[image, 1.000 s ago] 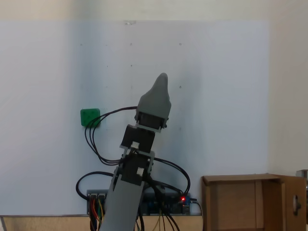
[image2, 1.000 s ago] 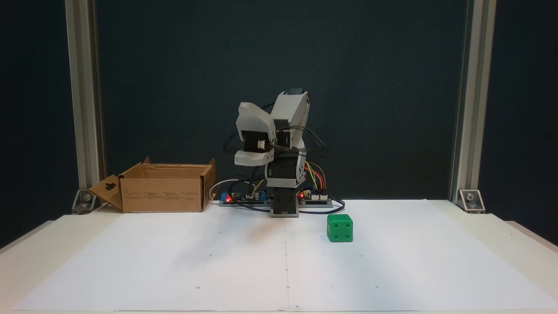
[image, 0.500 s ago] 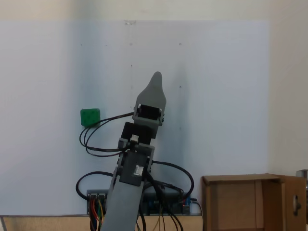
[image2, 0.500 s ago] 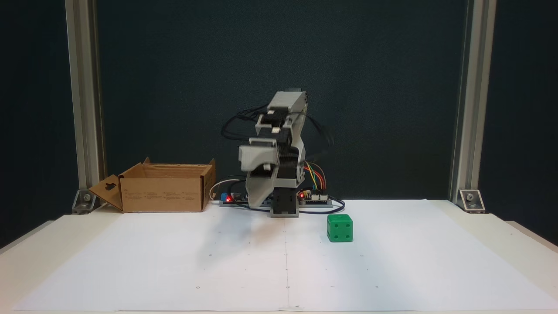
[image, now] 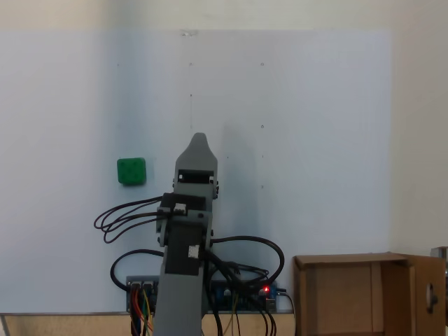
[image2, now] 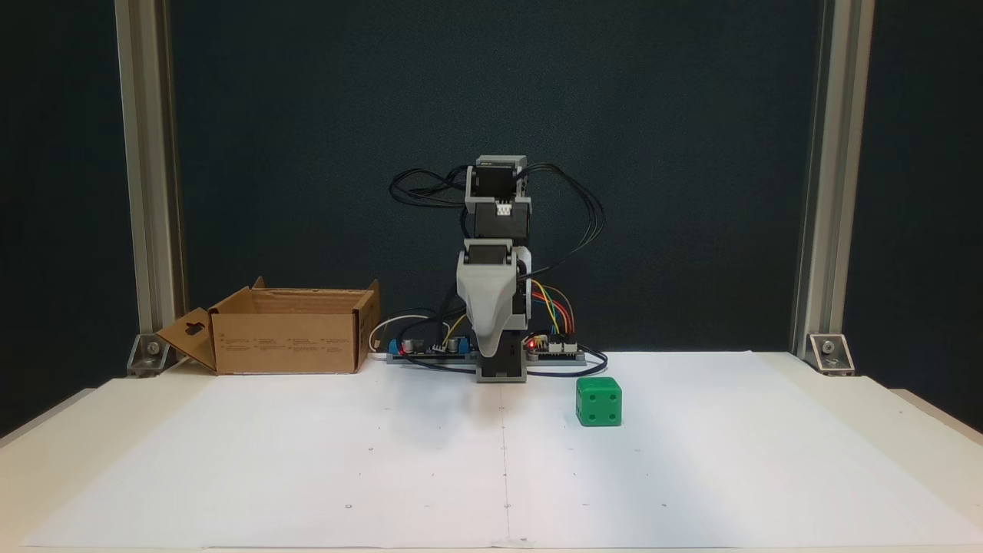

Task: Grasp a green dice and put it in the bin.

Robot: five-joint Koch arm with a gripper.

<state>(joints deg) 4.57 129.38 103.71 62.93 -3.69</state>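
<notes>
The green dice (image2: 598, 401) sits on the white paper sheet (image2: 384, 476) that covers the table, a little out from the sheet's back edge in the front-facing fixed view and to the right of the arm's base; its near face shows four darker pips, which the high fixed view (image: 131, 171) does not resolve, giving just a plain green square toward the sheet's left side. The bin (image2: 288, 330) stands at the table's back left corner in the front-facing view, one flap with a hole folded outward; from above (image: 350, 297) its open inside shows at the bottom right, with that flap on its right. The gripper (image2: 490, 346) hangs point-down in front of the base, clear of the dice and holding nothing; from above (image: 198, 141) it is a single tapering grey tip aimed away from the base, the dice off to its left and well apart. Its jaws lie one behind the other in both fixed views, so I cannot tell how far apart they stand
</notes>
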